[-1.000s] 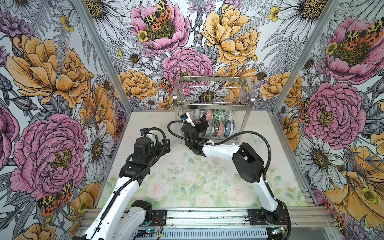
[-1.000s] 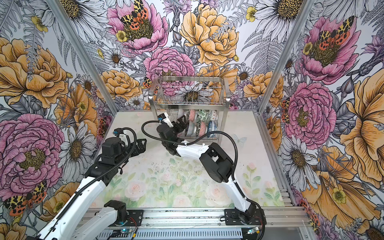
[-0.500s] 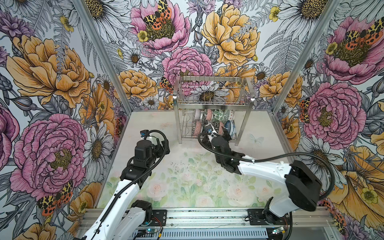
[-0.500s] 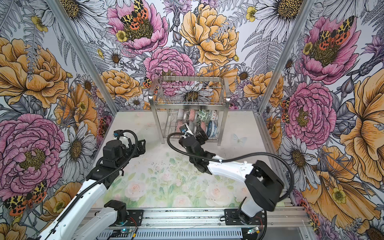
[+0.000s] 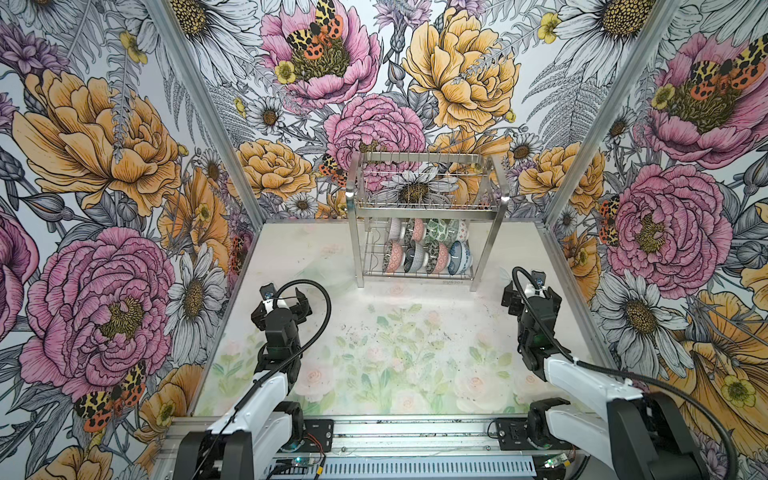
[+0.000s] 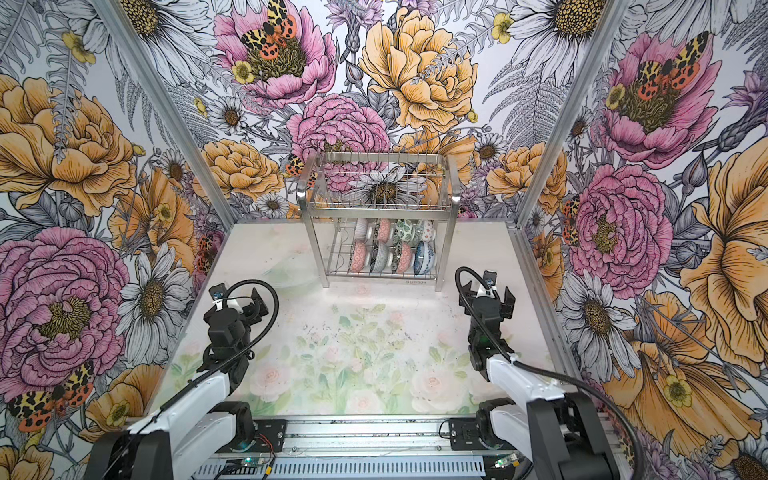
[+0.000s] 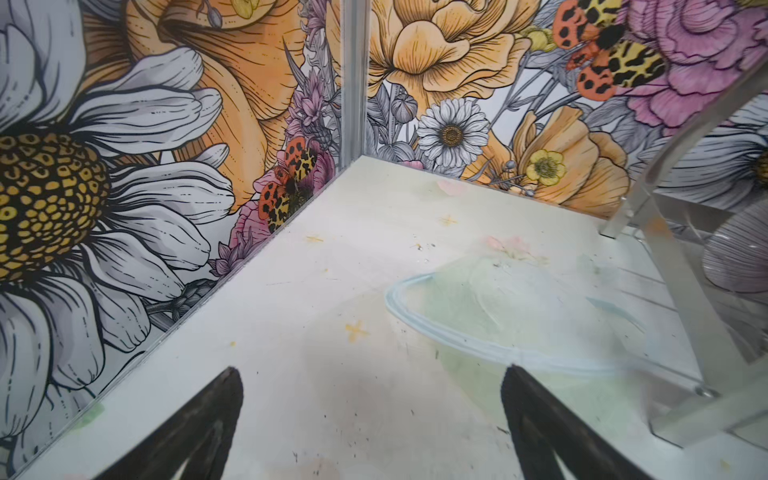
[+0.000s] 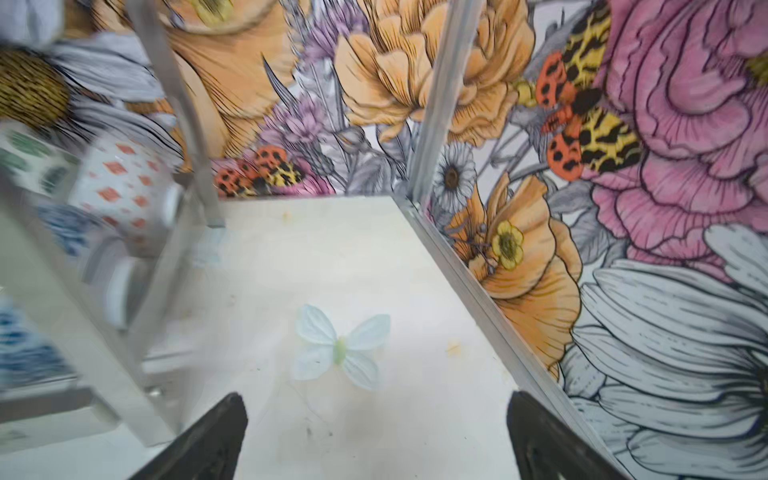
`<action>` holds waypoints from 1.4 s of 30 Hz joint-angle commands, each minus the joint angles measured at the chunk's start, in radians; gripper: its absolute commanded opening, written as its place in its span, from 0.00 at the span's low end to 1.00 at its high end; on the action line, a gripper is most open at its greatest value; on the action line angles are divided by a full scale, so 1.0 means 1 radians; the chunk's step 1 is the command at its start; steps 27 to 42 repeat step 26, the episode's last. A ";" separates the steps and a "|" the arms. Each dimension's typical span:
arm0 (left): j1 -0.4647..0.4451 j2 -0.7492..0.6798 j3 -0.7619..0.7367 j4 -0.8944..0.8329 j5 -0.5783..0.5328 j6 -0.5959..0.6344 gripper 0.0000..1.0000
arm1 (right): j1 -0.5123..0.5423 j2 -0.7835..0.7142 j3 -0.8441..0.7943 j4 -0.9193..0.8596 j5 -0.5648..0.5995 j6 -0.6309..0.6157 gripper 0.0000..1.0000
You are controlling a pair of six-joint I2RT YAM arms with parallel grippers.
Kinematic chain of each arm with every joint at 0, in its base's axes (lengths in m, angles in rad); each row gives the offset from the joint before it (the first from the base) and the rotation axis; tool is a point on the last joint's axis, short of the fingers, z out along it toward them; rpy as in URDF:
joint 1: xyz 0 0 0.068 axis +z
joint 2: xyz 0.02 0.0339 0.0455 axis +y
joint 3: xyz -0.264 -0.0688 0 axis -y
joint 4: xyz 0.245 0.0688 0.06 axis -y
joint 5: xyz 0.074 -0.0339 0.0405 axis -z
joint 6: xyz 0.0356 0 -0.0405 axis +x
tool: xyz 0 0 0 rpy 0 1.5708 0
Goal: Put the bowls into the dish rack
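Both top views show the bowls (image 5: pixel 428 251) on edge in two rows, propped by the lower wires of the dish rack (image 5: pixel 428 212), so we judge loading done and hold the left gripper (image 5: pixel 282 302) and right gripper (image 5: pixel 532 292) spread, empty.

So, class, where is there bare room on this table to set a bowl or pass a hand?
Widest free patch: the table between the left gripper and right gripper, in front of the rack. Bare strips also flank the rack on both sides. Crowded: the rack's lower tier, packed with bowls except a few slots at its left end.
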 commanded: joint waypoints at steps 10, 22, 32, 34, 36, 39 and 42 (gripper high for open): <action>0.004 0.445 0.175 0.305 0.222 0.075 0.99 | -0.088 0.312 0.094 0.265 -0.245 0.043 1.00; -0.023 0.479 0.144 0.415 0.164 0.102 0.99 | -0.078 0.316 0.102 0.253 -0.236 0.028 1.00; -0.033 0.479 0.139 0.425 0.158 0.110 0.99 | -0.080 0.314 0.097 0.264 -0.242 0.028 1.00; -0.033 0.479 0.139 0.425 0.158 0.110 0.99 | -0.080 0.314 0.097 0.264 -0.242 0.028 1.00; -0.033 0.479 0.139 0.425 0.158 0.110 0.99 | -0.080 0.314 0.097 0.264 -0.242 0.028 1.00; -0.033 0.479 0.139 0.425 0.158 0.110 0.99 | -0.080 0.314 0.097 0.264 -0.242 0.028 1.00; -0.033 0.479 0.139 0.425 0.158 0.110 0.99 | -0.080 0.314 0.097 0.264 -0.242 0.028 1.00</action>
